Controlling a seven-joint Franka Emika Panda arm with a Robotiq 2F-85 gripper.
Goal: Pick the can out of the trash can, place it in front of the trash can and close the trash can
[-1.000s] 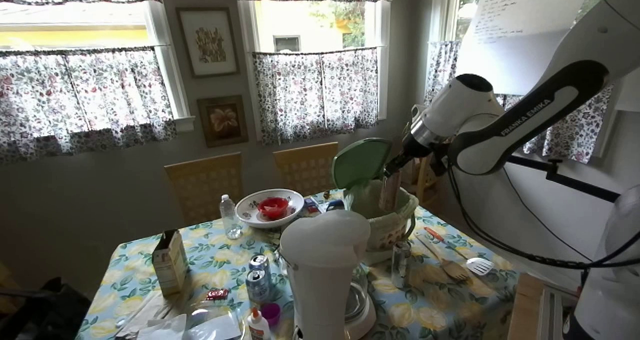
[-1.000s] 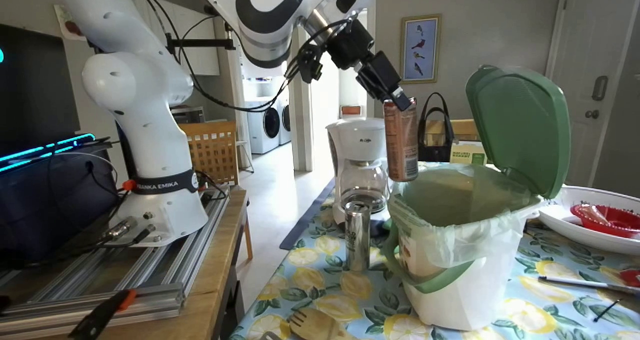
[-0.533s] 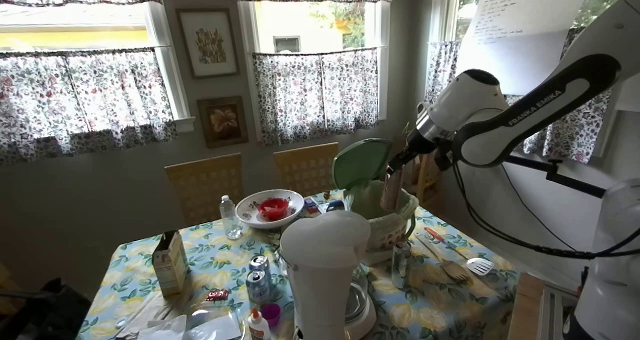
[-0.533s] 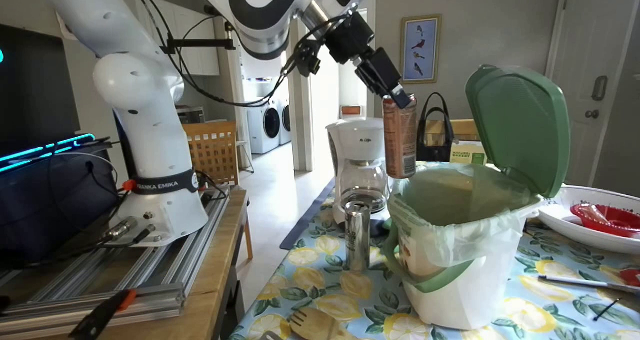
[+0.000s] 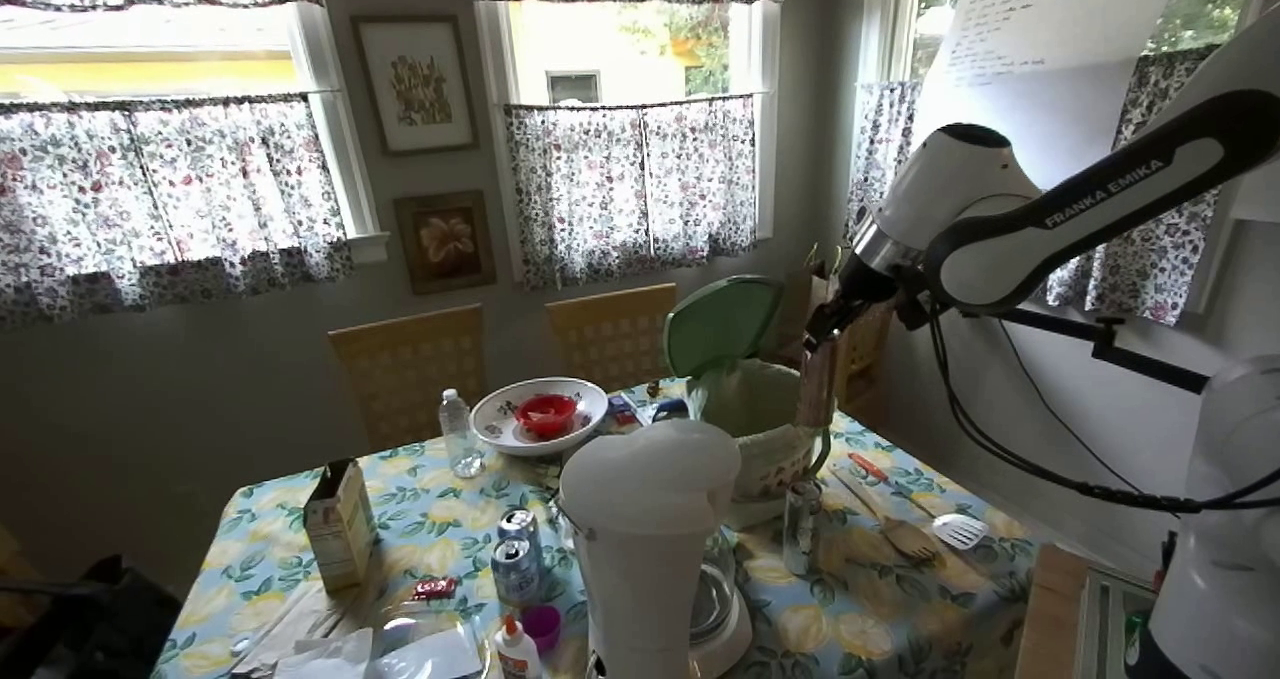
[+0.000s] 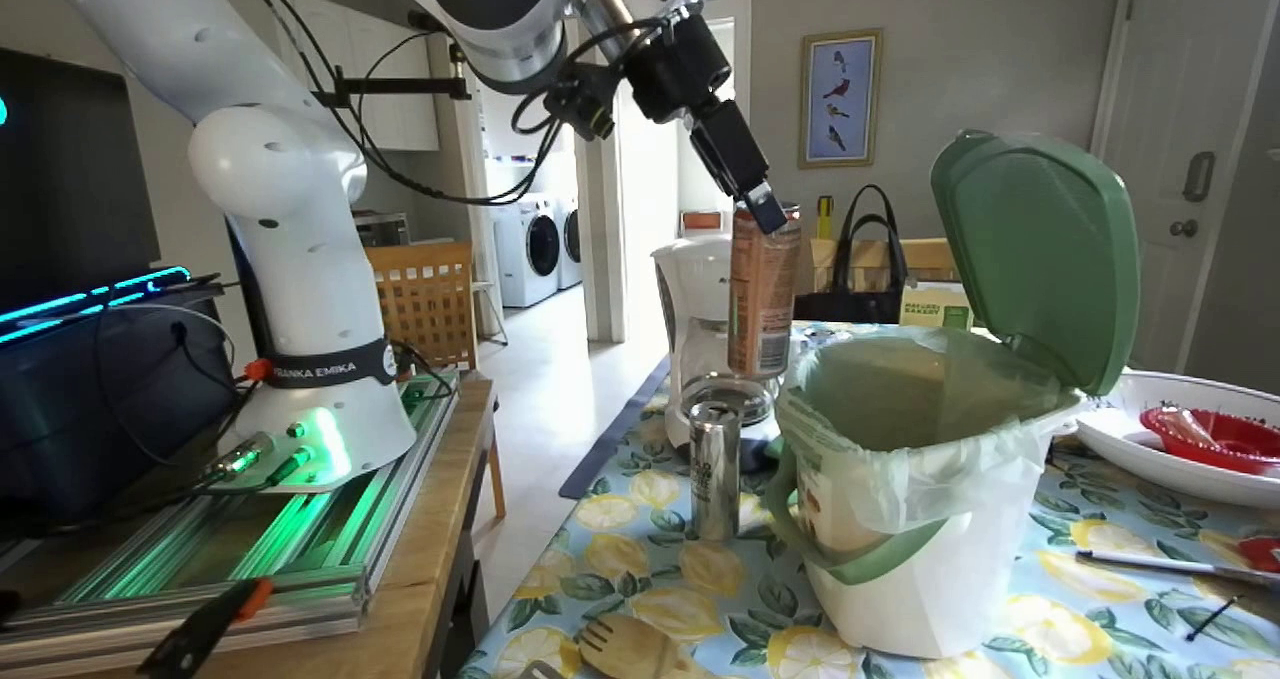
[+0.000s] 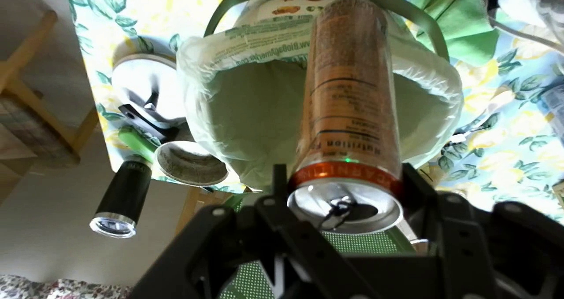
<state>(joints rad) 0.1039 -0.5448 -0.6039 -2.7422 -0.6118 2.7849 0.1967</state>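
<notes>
The can, a slim orange-brown drink can (image 6: 763, 299), hangs roughly upright from my gripper (image 6: 765, 209). In the wrist view the fingers (image 7: 346, 180) grip the can (image 7: 350, 92) on both sides near its opened silver top. The trash can (image 6: 920, 579) is a cream-white bin with a pale green liner and a lowered green handle. Its green lid (image 6: 1050, 249) stands open; it also shows in an exterior view (image 5: 725, 319). In that view the can (image 5: 817, 389) overlaps the bin's near-robot rim. In an exterior view the can is beside and above the bin's rim.
A silver can (image 6: 715, 474) stands upright beside the bin. A white coffee maker (image 6: 720, 279) stands behind it. A wooden fork (image 6: 630, 644) and a slotted spatula (image 5: 960, 531) lie on the table. A white bowl (image 5: 500, 439) with a red dish is beyond the bin.
My gripper has carried the can sideways from over the bin's opening to its rim on the robot's side lately. A green light now shows at the robot's base.
</notes>
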